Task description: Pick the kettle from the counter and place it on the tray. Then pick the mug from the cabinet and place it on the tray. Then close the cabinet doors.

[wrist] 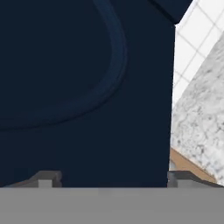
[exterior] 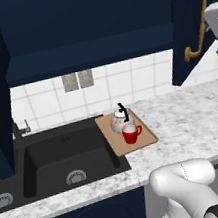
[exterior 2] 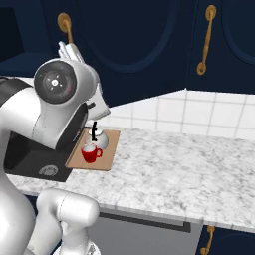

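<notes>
Gripper (wrist: 113,179) jaws spread wide, gripping nothing, right up against navy cabinet door (wrist: 83,87) panel. Tray (exterior: 128,133) on counter (exterior: 184,118), just right of black sink (exterior: 63,154). On tray: red mug (exterior: 131,134) at near side, kettle (exterior: 120,119) touching behind it. Beyond tray, cabinet (exterior: 86,28) stands open above.

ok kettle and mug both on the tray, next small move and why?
Probably push the open cabinet door shut. The kettle and mug already sit on the tray, the door hangs swung out over the counter, and the open gripper faces its panel close up.
</notes>
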{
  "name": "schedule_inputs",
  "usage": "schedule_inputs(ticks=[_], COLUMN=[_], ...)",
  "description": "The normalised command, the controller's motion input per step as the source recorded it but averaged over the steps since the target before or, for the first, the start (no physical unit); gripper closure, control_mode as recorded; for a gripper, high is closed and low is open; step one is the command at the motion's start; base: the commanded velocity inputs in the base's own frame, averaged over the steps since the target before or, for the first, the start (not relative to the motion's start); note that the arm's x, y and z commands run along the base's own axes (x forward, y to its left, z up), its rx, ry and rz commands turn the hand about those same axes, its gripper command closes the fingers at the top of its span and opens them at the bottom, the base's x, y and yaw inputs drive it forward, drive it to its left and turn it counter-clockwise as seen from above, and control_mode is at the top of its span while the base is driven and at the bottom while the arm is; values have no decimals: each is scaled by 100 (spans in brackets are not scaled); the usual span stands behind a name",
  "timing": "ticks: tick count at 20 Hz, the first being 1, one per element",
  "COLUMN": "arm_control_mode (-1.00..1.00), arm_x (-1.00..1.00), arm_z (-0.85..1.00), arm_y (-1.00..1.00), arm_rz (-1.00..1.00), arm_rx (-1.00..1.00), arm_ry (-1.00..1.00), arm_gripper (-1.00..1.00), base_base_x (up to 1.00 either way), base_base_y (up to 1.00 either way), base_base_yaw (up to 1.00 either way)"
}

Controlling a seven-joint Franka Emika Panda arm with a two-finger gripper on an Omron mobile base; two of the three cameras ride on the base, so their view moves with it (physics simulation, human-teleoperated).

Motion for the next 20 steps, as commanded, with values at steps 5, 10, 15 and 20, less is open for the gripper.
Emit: schedule_inputs(ticks=[5, 10, 15, 20], arm_control_mode=[-100, -100, -100, -100], arm_x=[81, 71, 71, 60], arm_z=[-9, -1, -6, -19], arm_y=[32, 17, 0, -2], arm_rz=[0, 0, 0, 1], arm_rx=[-15, -23, -17, -3], arm_ry=[-2, 1, 4, 0], arm_gripper=[-100, -100, -100, -100], base_base_x=[0, 0, 0, 0], base_base_y=[0, 0, 0, 0], base_base_yaw=[0, 0, 0, 0])
